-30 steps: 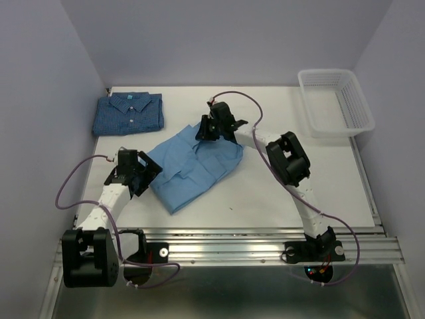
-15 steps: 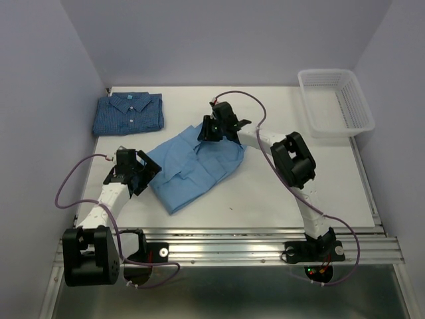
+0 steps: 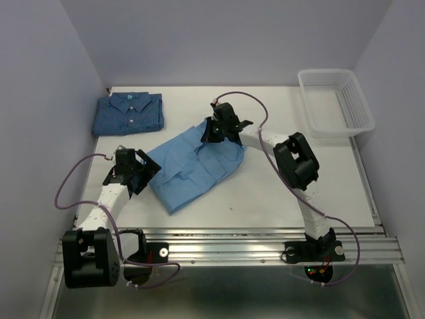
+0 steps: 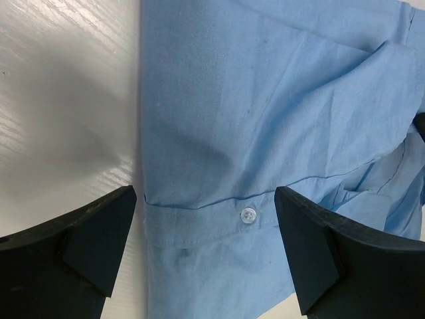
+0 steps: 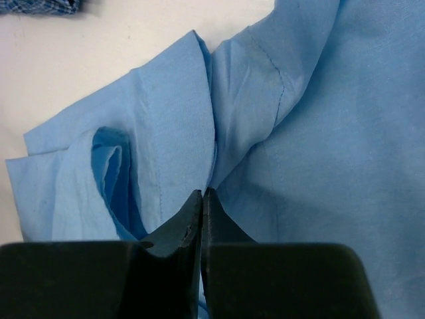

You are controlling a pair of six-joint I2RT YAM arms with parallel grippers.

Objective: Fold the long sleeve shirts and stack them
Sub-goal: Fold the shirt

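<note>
1. Mid-frame, light sky-blue cloth shirt (image 3: 192,169) is pinched by clenched right gripper (image 5: 201,199)
2. Above its buttoned band, left gripper (image 4: 206,222) is held released
3. Upper left, folded dark-blue checked shirt (image 3: 129,113) is laid

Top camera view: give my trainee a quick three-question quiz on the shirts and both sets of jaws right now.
1. True or false: the checked shirt lies folded in the far left corner of the table.
2. The left arm's jaws are: A) open over an edge of the light blue shirt; B) shut on the basket; C) shut on the checked shirt.
3. Fill in: the right arm's jaws are ____ on a fold of the light blue shirt.
Key: 1 true; 2 A; 3 shut.
</note>
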